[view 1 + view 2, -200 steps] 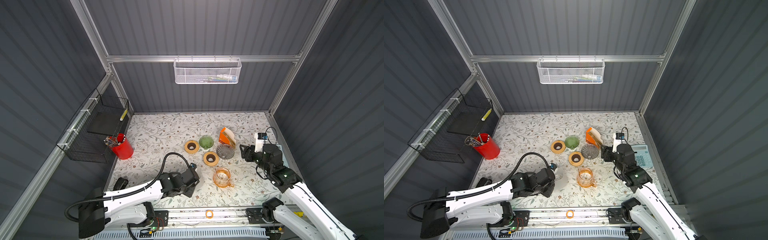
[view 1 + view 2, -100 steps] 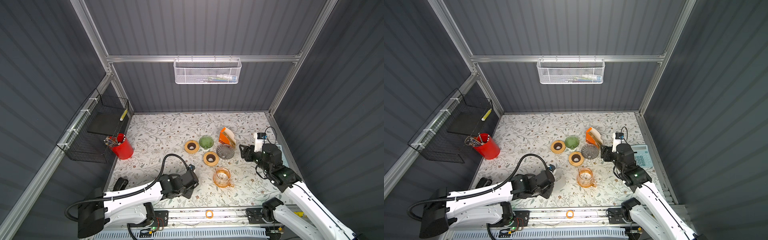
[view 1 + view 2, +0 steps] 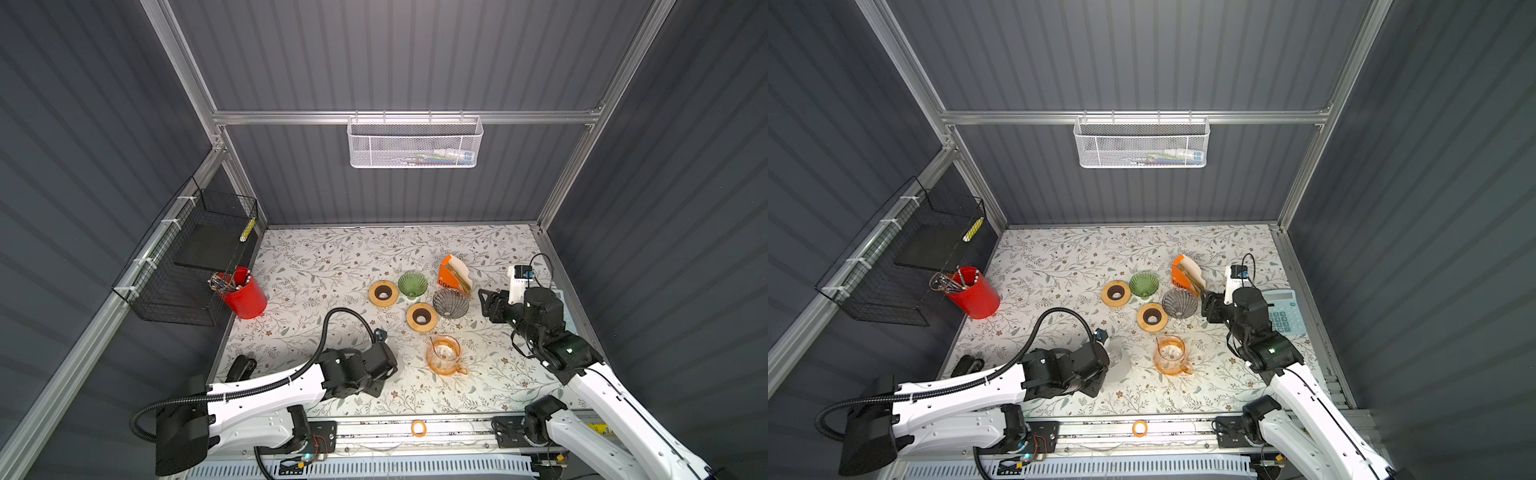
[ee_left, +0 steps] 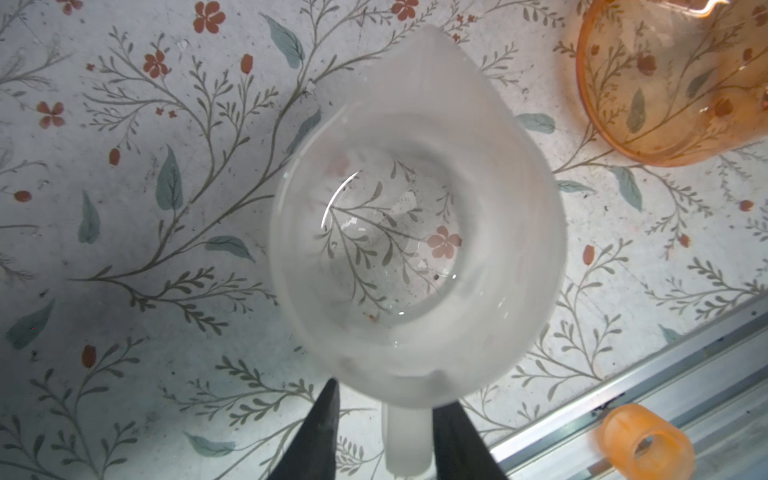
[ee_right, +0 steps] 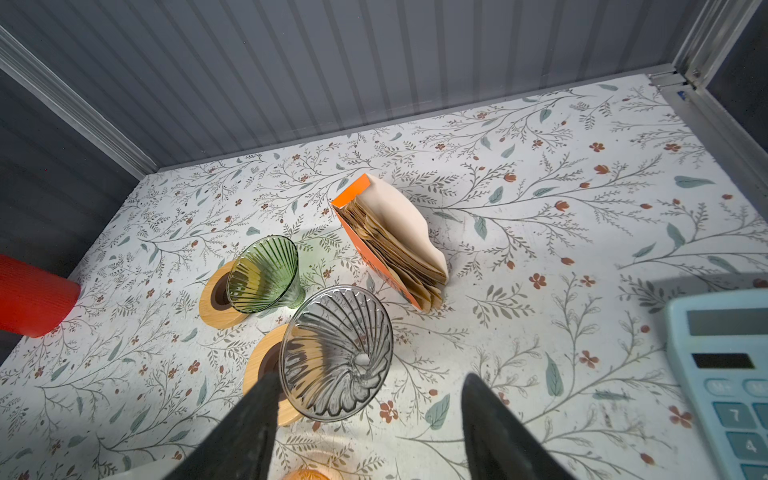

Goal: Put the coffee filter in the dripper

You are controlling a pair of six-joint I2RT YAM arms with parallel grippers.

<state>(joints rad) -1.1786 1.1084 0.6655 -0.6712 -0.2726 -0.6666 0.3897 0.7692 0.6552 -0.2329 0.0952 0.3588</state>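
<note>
step: filter pick not begun | left gripper [image 4: 390,395]: parted astride jug [image 4: 498,249] handle, not clamped | right gripper [image 5: 370,376]: open, near filters [image 5: 395,241] in box [image 5: 353,193] beside dripper [image 5: 336,353] | next: advance, pinch single filter

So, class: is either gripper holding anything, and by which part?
Nothing is held. The left gripper straddles the handle of the frosted jug, with a gap on one side; the right gripper is open and empty.
</note>
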